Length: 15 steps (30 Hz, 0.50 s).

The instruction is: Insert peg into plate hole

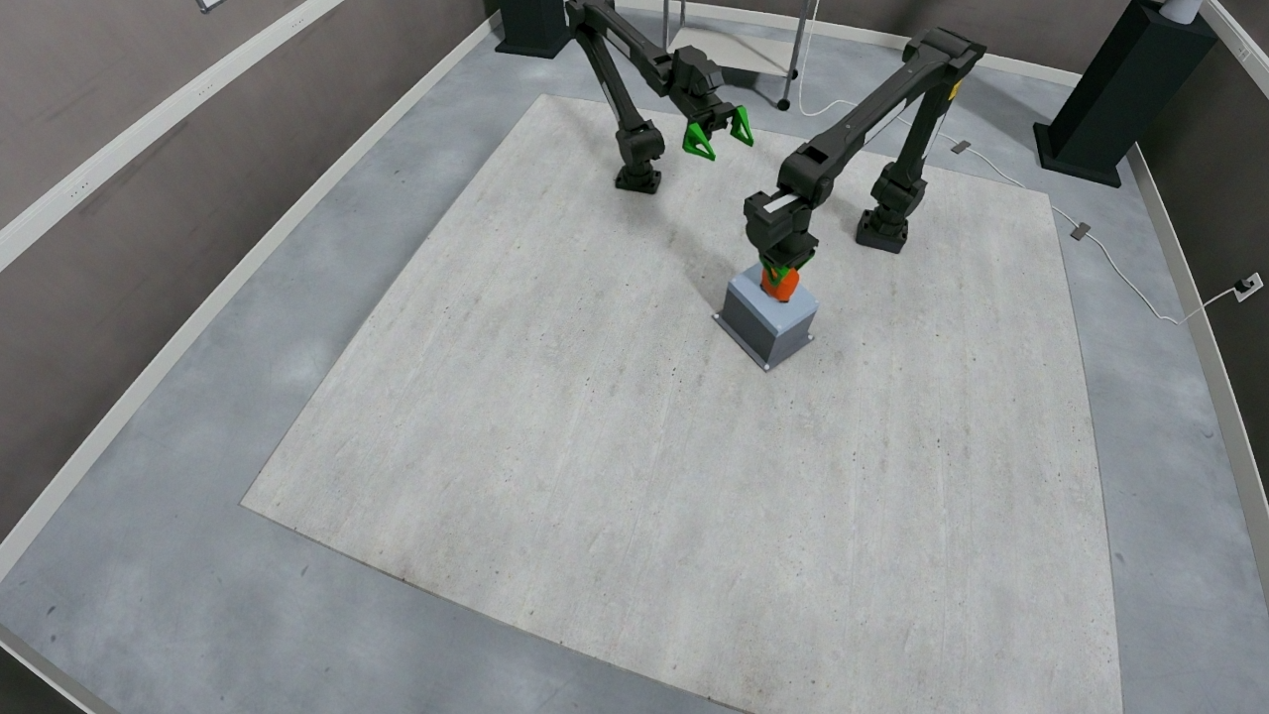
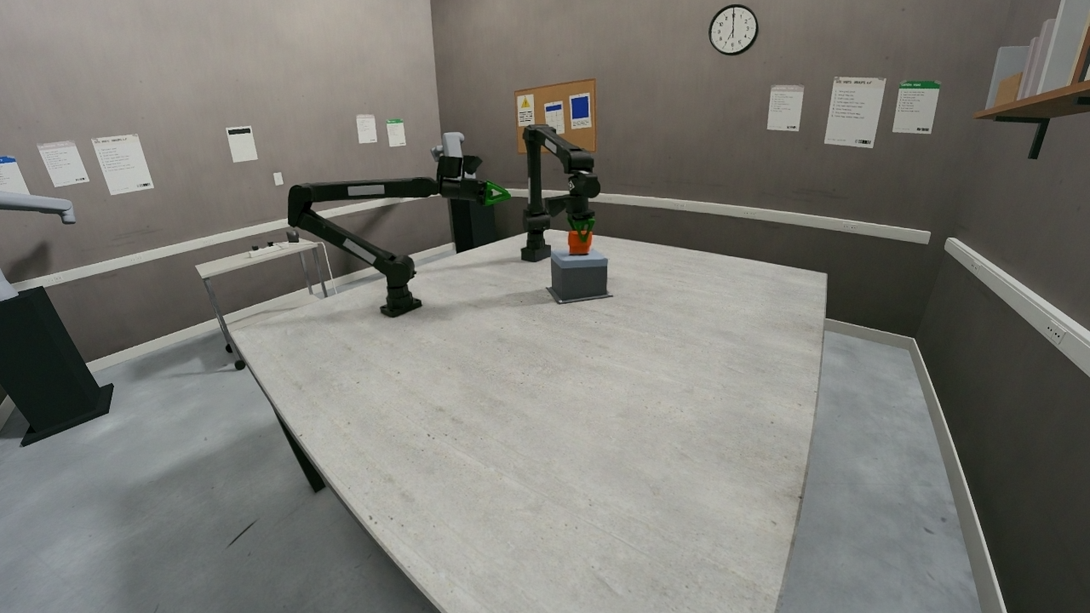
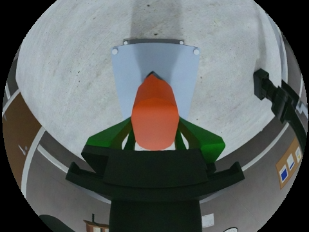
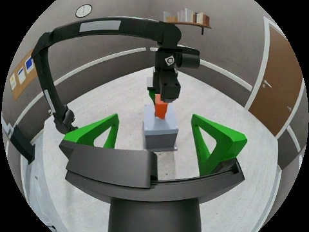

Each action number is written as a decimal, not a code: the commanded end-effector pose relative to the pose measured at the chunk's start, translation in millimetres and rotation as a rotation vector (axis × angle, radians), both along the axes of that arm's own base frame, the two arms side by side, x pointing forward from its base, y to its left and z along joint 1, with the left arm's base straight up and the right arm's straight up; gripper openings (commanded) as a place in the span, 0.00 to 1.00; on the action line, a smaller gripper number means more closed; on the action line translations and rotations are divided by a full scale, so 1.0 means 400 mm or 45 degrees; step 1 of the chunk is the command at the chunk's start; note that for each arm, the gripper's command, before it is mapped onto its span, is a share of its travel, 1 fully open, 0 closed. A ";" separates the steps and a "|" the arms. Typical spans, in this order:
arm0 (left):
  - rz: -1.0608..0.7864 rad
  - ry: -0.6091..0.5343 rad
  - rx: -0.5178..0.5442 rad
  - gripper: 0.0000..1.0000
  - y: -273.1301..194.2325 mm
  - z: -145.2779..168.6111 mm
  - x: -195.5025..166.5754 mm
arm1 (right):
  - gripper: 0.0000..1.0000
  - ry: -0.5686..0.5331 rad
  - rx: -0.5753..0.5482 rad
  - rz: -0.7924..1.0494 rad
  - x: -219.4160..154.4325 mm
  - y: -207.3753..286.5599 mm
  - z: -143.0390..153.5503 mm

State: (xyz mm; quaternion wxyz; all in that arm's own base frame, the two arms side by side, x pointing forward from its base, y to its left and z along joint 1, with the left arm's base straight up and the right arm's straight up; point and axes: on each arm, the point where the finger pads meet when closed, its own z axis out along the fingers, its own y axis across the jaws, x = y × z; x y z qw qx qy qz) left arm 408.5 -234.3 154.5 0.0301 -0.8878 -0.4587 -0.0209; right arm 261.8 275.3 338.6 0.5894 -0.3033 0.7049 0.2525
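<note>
An orange peg (image 1: 781,285) (image 2: 580,243) (image 3: 155,129) (image 4: 161,107) stands upright over the middle of the light blue plate (image 1: 761,310) (image 2: 562,260) (image 3: 125,71) (image 4: 151,124), the top of a grey block. My left gripper (image 1: 779,270) (image 2: 581,226) (image 3: 154,118) is shut on the peg from above. The peg's lower end is at the plate's surface; a dark sliver of the hole shows at its far tip in the left wrist view. The peg hides the rest, so I cannot tell whether its end is inside. My right gripper (image 1: 723,142) (image 4: 154,117) is open and empty, away from the block.
The block's flanged base (image 1: 744,344) (image 2: 582,299) rests on the pale table (image 1: 576,461) (image 2: 579,426). The left arm reaches over the block from its base (image 1: 881,232) (image 2: 536,252). The right arm's base (image 1: 637,179) (image 2: 400,306) stands to the side.
</note>
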 end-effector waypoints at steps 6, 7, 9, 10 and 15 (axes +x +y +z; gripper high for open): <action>-0.002 -0.083 -0.048 0.40 -0.011 0.059 0.020 | 1.00 -0.024 0.028 0.000 0.005 0.006 0.042; -0.002 -0.082 -0.047 0.40 -0.010 0.059 0.019 | 1.00 -0.024 0.028 0.000 0.005 0.006 0.042; -0.002 -0.081 -0.045 0.40 -0.009 0.058 0.017 | 1.00 -0.024 0.028 0.000 0.005 0.006 0.042; -0.002 -0.081 -0.045 0.40 -0.009 0.058 0.017 | 1.00 -0.024 0.028 0.000 0.005 0.006 0.042; -0.003 -0.047 -0.024 0.40 -0.006 0.033 0.012 | 1.00 -0.024 0.028 0.000 0.005 0.006 0.042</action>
